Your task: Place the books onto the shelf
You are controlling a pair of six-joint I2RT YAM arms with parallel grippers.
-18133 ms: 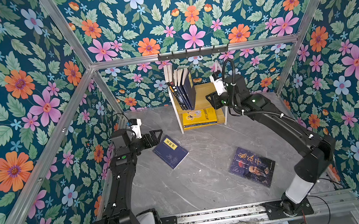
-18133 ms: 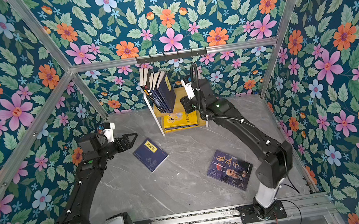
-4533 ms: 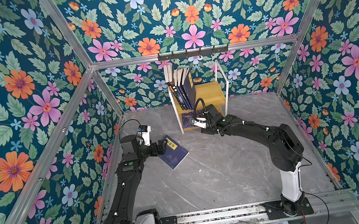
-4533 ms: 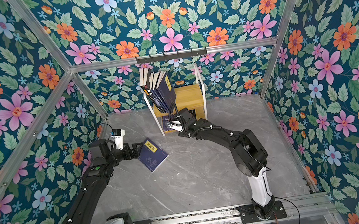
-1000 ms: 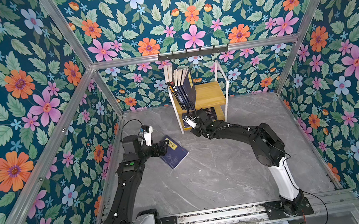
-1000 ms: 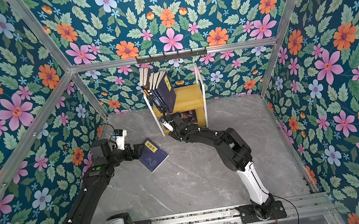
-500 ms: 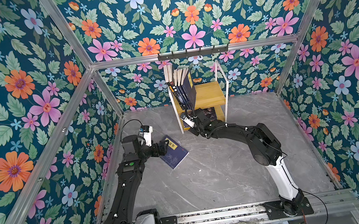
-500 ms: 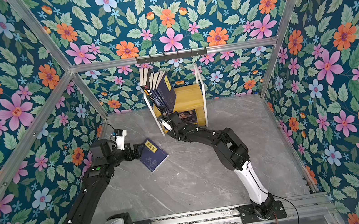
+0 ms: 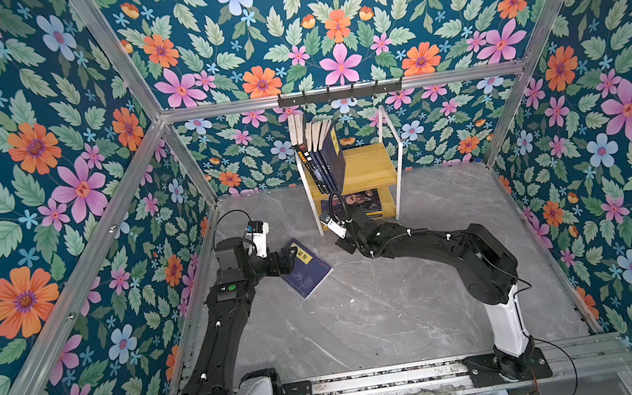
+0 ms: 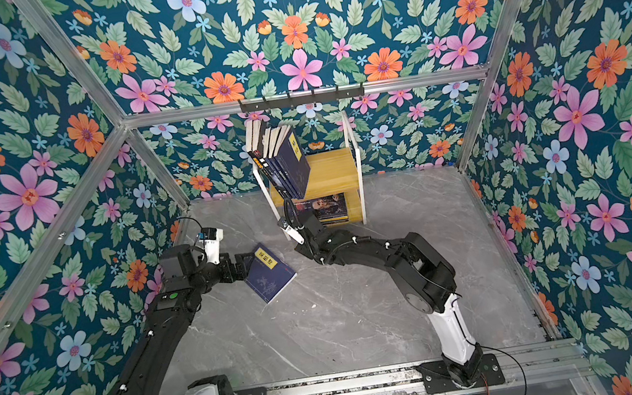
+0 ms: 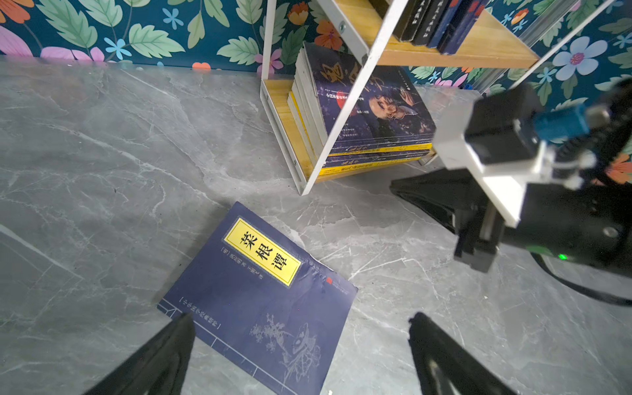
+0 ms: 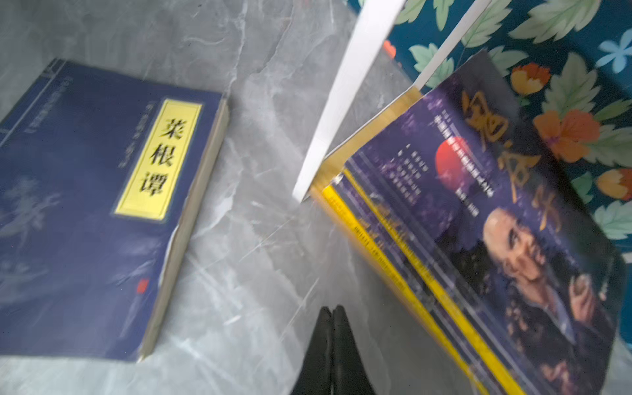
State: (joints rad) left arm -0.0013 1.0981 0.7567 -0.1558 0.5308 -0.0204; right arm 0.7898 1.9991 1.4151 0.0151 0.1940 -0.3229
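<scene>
My left gripper (image 9: 286,259) (image 11: 301,317) is spread wide, holding nothing. It's at the 9 o'clock edge of the navy book (image 9: 307,269). In the left wrist view one finger (image 11: 171,345) overlaps a book corner and the other is out over bare floor (image 9: 385,314). Contact or not, can't tell.

The navy book lies flat and skewed at about 10 o'clock from floor centre in both top views. It is apart from the shelf foot, with its 3 and 6 o'clock edges free.

My right gripper (image 9: 352,213) (image 12: 331,311) is pinched closed on nothing, tips pressed together just beside the spines of the flat stack on the lower board. Can't tell if it touches.

The shelf (image 9: 368,166) stands at 12 o'clock against the back wall. The upright books (image 9: 321,156) lean at its 9 o'clock end, and the 3 o'clock half of the upper board is bare wood. On the lower board the purple book (image 9: 357,201) tops the stack, with yellow spines under it.

My right arm runs low from 4 o'clock to the shelf front. The widest bare floor is from 5 to 7 o'clock.

Materials:
- **Floor:** grey, marble-look, white veins, smooth.
- **Navy book:** thin paperback, rectangular yellow label, page edge scuffed.
- **Shelf:** light wooden boards in a thin white metal frame.
- **Walls:** floral print, aluminium rails at the corners.
</scene>
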